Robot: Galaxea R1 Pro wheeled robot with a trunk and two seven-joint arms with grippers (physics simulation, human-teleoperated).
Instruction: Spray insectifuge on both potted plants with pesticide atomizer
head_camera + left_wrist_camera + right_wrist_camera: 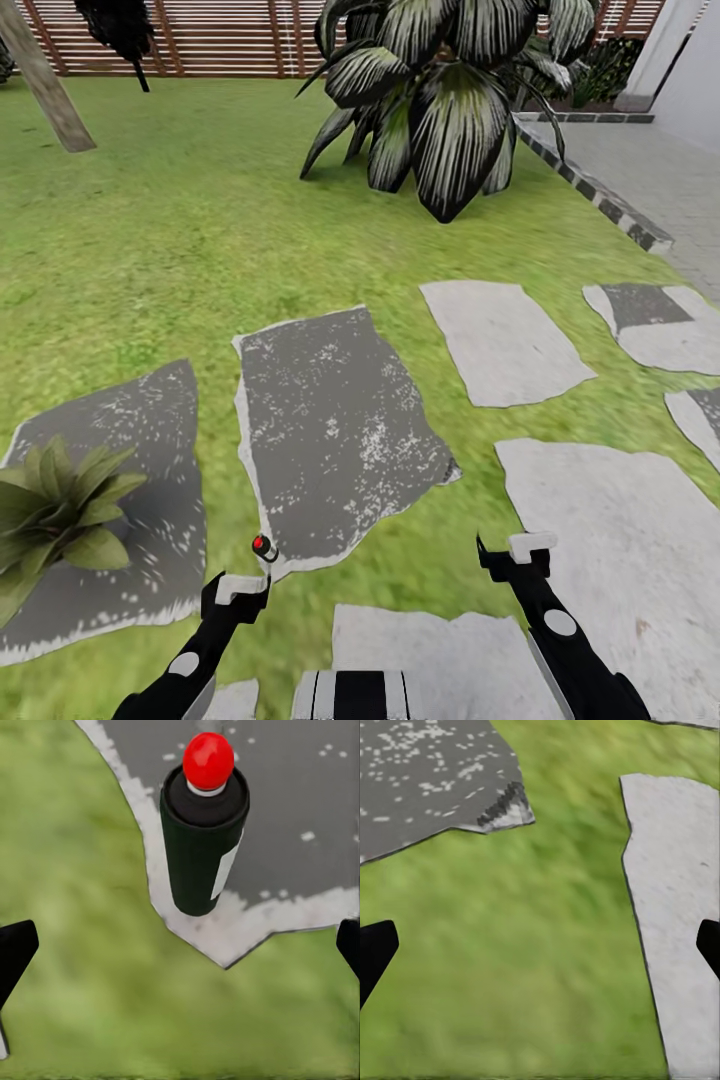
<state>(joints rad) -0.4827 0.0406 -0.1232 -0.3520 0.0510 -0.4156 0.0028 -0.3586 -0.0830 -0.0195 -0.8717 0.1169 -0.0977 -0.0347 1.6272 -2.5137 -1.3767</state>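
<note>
Green lawn [180, 250] with dark grey stepping slab [330, 430]. Low olive-green potted plant [55, 510] at left. Left gripper [180, 949] fingers wide apart, empty. Right gripper [540, 949] likewise. Dark red-topped pesticide atomizer [202, 825] upright at slab corner, ahead of left gripper.

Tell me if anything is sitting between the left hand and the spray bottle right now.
Nothing visible does. The pesticide atomizer stands upright on the corner of a dark stepping slab, ahead of the open left hand. Between its fingers and the bottle lies just grass and the slab's pale edge.
</note>
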